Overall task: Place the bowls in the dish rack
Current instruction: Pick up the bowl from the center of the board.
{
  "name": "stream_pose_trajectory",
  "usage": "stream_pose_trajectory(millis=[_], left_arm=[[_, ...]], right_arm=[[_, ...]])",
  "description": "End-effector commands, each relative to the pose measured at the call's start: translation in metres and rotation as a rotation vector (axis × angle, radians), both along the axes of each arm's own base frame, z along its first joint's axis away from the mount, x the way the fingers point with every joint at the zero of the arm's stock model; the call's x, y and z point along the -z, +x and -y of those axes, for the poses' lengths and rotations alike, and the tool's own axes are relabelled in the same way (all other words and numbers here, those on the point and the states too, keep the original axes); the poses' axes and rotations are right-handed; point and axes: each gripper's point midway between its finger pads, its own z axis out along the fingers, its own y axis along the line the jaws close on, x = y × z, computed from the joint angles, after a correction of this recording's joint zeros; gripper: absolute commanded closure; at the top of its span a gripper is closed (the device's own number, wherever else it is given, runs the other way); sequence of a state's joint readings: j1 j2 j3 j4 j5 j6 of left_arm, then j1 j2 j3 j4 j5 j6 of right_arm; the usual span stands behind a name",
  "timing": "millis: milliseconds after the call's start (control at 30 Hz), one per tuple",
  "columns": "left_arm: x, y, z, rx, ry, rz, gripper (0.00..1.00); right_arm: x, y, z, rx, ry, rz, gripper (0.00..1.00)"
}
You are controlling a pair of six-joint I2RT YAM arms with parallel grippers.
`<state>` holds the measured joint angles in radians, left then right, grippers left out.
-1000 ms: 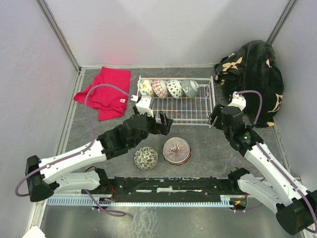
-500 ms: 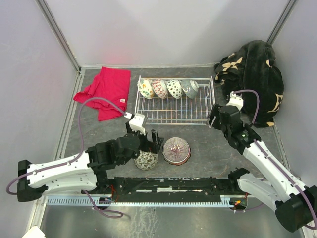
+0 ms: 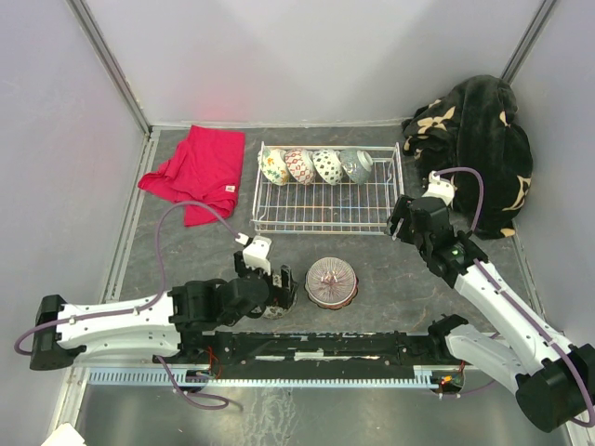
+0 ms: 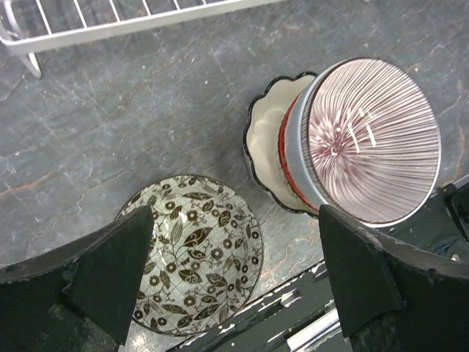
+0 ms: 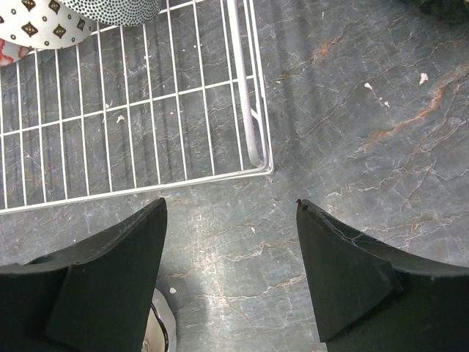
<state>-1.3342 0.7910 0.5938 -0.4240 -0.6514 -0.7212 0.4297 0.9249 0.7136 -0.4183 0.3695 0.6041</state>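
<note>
Left pincer (image 3: 279,290) is spread wide and grips nothing. On my wrist feed its two fingers stand either side of the leaf bowl (image 4: 192,253). That bowl stands upright on the table (image 3: 372,269), on the near side of the rack (image 3: 321,229) and below its left half. I cannot tell from either view whether a finger touches it.

Just right of the leaf bowl, also near of the rack, I see the striped bowl (image 4: 366,139) stacked on a cream bowl (image 4: 267,139) with a dark scalloped rim. The two touch each other. A narrow strip of table separates them from the leaf bowl.

Right pincer (image 5: 231,202) is also spread and empty. It hangs over bare table just near of the rack's near right corner, and that corner shows between its fingers on the wrist feed.

The rack itself sits on the table toward the far wall. Four bowls (image 3: 313,165) stand on edge in a row along its far side, and the near part of its grid floor carries nothing.

Left of the rack lies a red cloth (image 3: 197,172), close to its left end. Right of the rack a dark blanket (image 3: 474,149) is heaped in the corner.
</note>
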Motion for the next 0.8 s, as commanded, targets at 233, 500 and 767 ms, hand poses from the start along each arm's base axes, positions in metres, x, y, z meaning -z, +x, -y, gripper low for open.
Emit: stream_pose_trajectory(millis=[233,500,767], left_arm=[[0.018,-0.016,-0.001,-0.033,-0.028,-0.045,0.00],[0.026,-0.034,0.017,0.048,0.026,-0.064,0.00],[0.036,-0.042,0.028,0.086,0.088,-0.076,0.01]], right_arm=[[-0.015,0.005,-0.003,-0.009,0.026,0.053,0.21],[-0.016,0.004,-0.001,-0.004,0.022,0.054,0.21],[-0.015,0.005,-0.002,-0.006,0.021,0.050,0.21]])
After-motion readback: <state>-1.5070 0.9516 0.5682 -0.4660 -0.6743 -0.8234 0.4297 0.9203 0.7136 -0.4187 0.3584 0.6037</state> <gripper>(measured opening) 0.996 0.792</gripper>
